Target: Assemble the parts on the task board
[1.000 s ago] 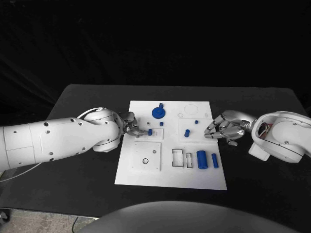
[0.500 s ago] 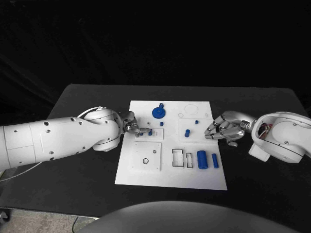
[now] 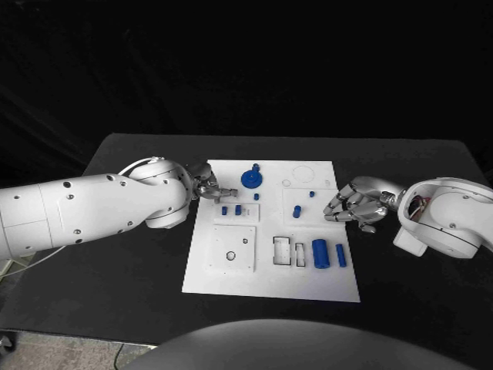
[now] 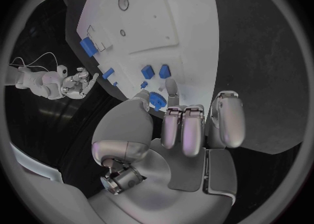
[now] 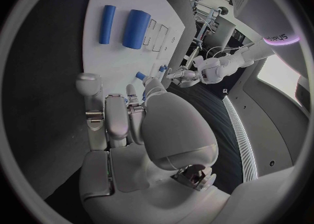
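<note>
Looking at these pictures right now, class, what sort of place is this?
Probably a robotics lab test bench: a black table before a dark backdrop, a white task board with small blue parts, and two robot hands at its edges.

I am seeing the task board [image 3: 271, 231] glowing as the brightest surface under light falling from overhead, while the black tabletop [image 3: 125, 254] around it and the backdrop behind it are swallowing nearly all detail. Soft highlights are glinting on the silver fingers [image 4: 227, 122]. Both wrist pictures are bending the board's straight edges and darkening toward their circular rims.
</note>
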`<move>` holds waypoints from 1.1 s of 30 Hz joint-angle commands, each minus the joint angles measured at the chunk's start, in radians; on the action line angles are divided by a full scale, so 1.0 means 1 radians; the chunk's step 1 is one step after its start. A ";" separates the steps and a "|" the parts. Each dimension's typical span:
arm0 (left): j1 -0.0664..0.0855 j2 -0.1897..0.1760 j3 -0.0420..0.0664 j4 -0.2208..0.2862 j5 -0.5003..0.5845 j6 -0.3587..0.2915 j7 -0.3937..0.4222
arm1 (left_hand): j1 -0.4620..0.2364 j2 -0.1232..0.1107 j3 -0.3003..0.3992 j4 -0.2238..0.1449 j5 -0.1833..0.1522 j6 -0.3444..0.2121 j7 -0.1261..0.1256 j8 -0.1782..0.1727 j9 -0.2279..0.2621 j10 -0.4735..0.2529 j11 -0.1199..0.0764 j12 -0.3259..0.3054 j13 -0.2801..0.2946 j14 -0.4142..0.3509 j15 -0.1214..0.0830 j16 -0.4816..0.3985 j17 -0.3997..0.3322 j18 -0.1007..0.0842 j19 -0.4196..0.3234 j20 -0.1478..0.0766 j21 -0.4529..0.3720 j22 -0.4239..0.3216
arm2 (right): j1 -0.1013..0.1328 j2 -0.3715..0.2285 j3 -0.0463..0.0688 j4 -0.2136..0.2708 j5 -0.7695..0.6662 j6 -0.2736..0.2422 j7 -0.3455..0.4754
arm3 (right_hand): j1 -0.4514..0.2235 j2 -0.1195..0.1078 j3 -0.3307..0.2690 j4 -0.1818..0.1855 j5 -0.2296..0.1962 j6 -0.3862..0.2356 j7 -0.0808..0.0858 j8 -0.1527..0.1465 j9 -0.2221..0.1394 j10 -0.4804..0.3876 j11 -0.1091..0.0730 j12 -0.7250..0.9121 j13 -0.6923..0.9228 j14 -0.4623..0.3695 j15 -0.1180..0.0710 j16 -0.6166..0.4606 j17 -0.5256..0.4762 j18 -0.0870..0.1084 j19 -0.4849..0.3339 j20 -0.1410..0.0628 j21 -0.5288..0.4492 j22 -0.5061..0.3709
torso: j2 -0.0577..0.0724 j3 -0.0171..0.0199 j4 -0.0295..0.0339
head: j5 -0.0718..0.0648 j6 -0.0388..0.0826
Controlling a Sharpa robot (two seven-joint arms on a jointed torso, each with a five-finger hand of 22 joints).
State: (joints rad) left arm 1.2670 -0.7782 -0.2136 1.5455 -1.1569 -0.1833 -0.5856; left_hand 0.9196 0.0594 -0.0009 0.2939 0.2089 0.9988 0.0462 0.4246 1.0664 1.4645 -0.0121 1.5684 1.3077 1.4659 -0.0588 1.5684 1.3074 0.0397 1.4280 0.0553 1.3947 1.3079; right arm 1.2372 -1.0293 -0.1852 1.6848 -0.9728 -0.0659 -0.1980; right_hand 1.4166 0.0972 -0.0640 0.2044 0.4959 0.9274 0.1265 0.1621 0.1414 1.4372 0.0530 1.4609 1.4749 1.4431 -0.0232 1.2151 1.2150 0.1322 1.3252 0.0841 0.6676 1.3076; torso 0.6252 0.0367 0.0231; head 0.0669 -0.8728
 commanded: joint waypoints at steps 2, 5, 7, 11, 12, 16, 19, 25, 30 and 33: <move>0.037 0.009 0.002 -0.004 0.058 -0.013 0.045 | 0.002 0.008 -0.026 0.000 -0.008 -0.002 -0.008 0.016 0.014 0.106 -0.008 0.002 0.263 0.105 -0.003 0.002 0.263 0.010 0.012 -0.002 0.005 0.171 | -0.001 0.004 0.000 -0.007 0.007 0.013 0.001 | 0.021 0.008 0.005 0.000 0.007 0.006 0.000 -0.004 -0.001 -0.002 -0.008 -0.007 -0.047 -0.005 -0.001 -0.006 -0.001 0.013 -0.008 -0.001 -0.007 0.061 | -0.001 0.0006 0.0003 | 0.003 0.000; 0.061 0.015 0.003 -0.013 0.074 -0.013 0.064 | 0.001 0.012 -0.036 -0.001 -0.018 -0.003 -0.009 0.021 0.019 0.106 -0.008 0.002 0.263 0.105 -0.003 0.002 0.263 0.010 0.013 -0.003 0.006 0.172 | -0.001 0.007 0.000 -0.011 0.008 0.011 0.002 | 0.021 0.008 0.005 0.000 0.008 0.006 0.000 -0.004 -0.001 -0.002 -0.008 -0.007 -0.047 -0.005 -0.001 -0.006 -0.001 0.014 -0.008 -0.001 -0.007 0.061 | -0.001 0.0008 -0.0008 | 0.004 0.000; 0.072 0.019 0.003 -0.018 0.074 -0.021 0.086 | 0.009 0.013 -0.039 -0.002 -0.017 -0.006 -0.009 0.023 0.021 0.106 -0.009 0.002 0.263 0.105 -0.003 0.002 0.263 0.010 0.011 -0.003 0.003 0.171 | -0.001 0.008 0.000 -0.011 0.008 0.010 0.003 | 0.021 0.008 0.005 0.000 0.008 0.006 0.000 -0.004 -0.001 -0.002 -0.008 -0.007 -0.047 -0.005 -0.001 -0.006 -0.001 0.014 -0.008 -0.001 -0.007 0.061 | 0.000 0.0002 -0.0007 | 0.002 0.000; 0.084 0.027 0.001 -0.030 0.053 -0.045 0.171 | 0.085 0.017 -0.051 -0.002 0.022 -0.042 -0.005 0.019 0.027 0.034 -0.005 -0.062 0.215 0.105 -0.001 0.002 0.263 0.014 -0.001 -0.004 -0.014 0.167 | -0.001 0.007 0.000 -0.012 0.009 0.010 0.004 | 0.021 0.007 0.006 0.000 0.010 0.007 0.000 -0.004 -0.001 -0.002 -0.008 -0.007 -0.047 -0.005 -0.001 -0.006 -0.001 0.013 -0.008 -0.001 -0.007 0.061 | 0.000 0.0004 -0.0007 | 0.002 0.000; 0.086 0.030 0.000 -0.034 0.046 -0.050 0.202 | 0.112 0.017 -0.049 -0.008 0.031 -0.058 -0.002 0.013 0.025 -0.007 -0.003 -0.100 0.187 0.099 0.001 -0.003 0.256 0.015 -0.007 -0.002 -0.022 0.165 | -0.001 0.007 0.000 -0.012 0.009 0.009 0.004 | 0.021 0.007 0.006 0.000 0.010 0.007 0.000 -0.004 -0.001 -0.002 -0.008 -0.007 -0.047 -0.005 -0.001 -0.006 -0.001 0.013 -0.008 -0.001 -0.007 0.061 | 0.000 0.0001 -0.0004 | 0.001 0.000; 0.088 0.048 -0.003 -0.056 -0.012 -0.083 0.334 | 0.302 0.007 -0.010 -0.023 0.029 -0.158 0.044 -0.077 -0.050 -0.474 0.039 -0.583 -0.146 0.001 0.028 -0.100 0.146 0.025 -0.050 0.016 -0.071 0.151 | -0.001 0.005 0.000 -0.012 0.009 0.004 0.008 | 0.021 0.007 0.006 0.000 0.011 0.007 0.000 -0.004 -0.001 -0.003 -0.008 -0.007 -0.047 -0.005 -0.001 -0.006 -0.001 0.013 -0.007 -0.001 -0.006 0.061 | 0.000 0.0003 0.0001 | 0.003 0.000; 0.083 0.073 -0.005 -0.082 -0.104 -0.125 0.436 | 0.425 -0.015 0.036 -0.028 -0.012 -0.180 0.057 -0.148 -0.146 -0.627 0.059 -0.823 -0.328 -0.061 0.043 -0.168 0.072 0.024 -0.057 0.040 -0.079 0.154 | -0.001 0.003 0.000 -0.011 0.006 -0.011 0.023 | 0.019 0.003 0.006 0.001 0.016 0.012 0.000 -0.002 -0.001 0.000 -0.007 -0.005 -0.045 -0.004 -0.001 -0.002 0.002 0.012 -0.005 -0.001 -0.001 0.063 | 0.000 0.0002 0.0004 | 0.006 0.000; 0.061 0.149 -0.005 -0.168 -0.411 -0.184 0.601 | 0.524 -0.081 0.081 -0.014 -0.041 -0.192 0.008 -0.246 -0.285 -0.709 0.043 -0.992 -0.504 -0.068 0.025 -0.221 -0.009 0.013 0.000 0.028 -0.019 0.187 | -0.001 -0.011 0.000 0.012 -0.036 -0.122 0.110 | -0.004 -0.024 0.001 0.018 0.044 0.039 -0.007 0.008 0.000 0.023 -0.013 0.015 -0.024 0.013 -0.005 0.031 0.031 0.002 0.022 -0.004 0.070 0.083 | 0.002 -0.0003 -0.0031 | 0.010 0.000; 0.041 0.198 -0.005 -0.220 -0.569 -0.150 0.629 | 0.538 -0.117 0.105 -0.013 -0.047 -0.211 -0.038 -0.306 -0.361 -0.749 0.035 -1.083 -0.616 -0.081 0.019 -0.256 -0.065 0.015 -0.004 0.024 -0.033 0.187 | -0.001 -0.020 0.000 0.021 -0.047 -0.195 0.164 | -0.005 -0.036 0.001 0.024 0.034 0.049 -0.012 0.010 -0.001 0.039 -0.018 0.028 -0.010 0.029 -0.011 0.059 0.055 -0.006 0.044 -0.009 0.123 0.096 | 0.002 0.0002 -0.0020 | 0.010 0.000; 0.027 0.219 -0.005 -0.244 -0.611 -0.119 0.633 | 0.532 -0.130 0.105 -0.017 -0.046 -0.224 -0.052 -0.325 -0.383 -0.749 0.046 -1.084 -0.630 -0.083 0.025 -0.258 -0.074 0.014 -0.004 0.025 -0.035 0.188 | -0.001 -0.025 0.000 0.027 -0.049 -0.234 0.193 | -0.003 -0.040 0.003 0.024 0.028 0.052 -0.013 0.011 -0.002 0.046 -0.020 0.033 -0.003 0.035 -0.013 0.070 0.064 -0.009 0.053 -0.011 0.144 0.101 | 0.001 0.0011 -0.0022 | 0.009 0.000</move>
State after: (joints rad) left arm 1.2980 -0.5648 -0.2183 1.3106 -1.6118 -0.3249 -0.0171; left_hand 1.4506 -0.0600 0.1005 0.2805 0.1634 0.7740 -0.0003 0.1036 0.6883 0.7141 0.0274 0.4842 0.6803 1.3872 -0.0377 1.3127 1.2353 0.0549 1.4261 0.0857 1.3630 1.3076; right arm 1.2364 -1.0523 -0.1852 1.7080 -0.9972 -0.2106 -0.0796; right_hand 1.4121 0.0663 -0.0629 0.2226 0.5285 0.9726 0.1136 0.1662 0.1408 1.4501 0.0476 1.4908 1.4448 1.4638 -0.0362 1.2811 1.2772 0.1316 1.3707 0.0711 0.8072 1.3077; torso 0.6268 0.0366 0.0209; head 0.0778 -0.8728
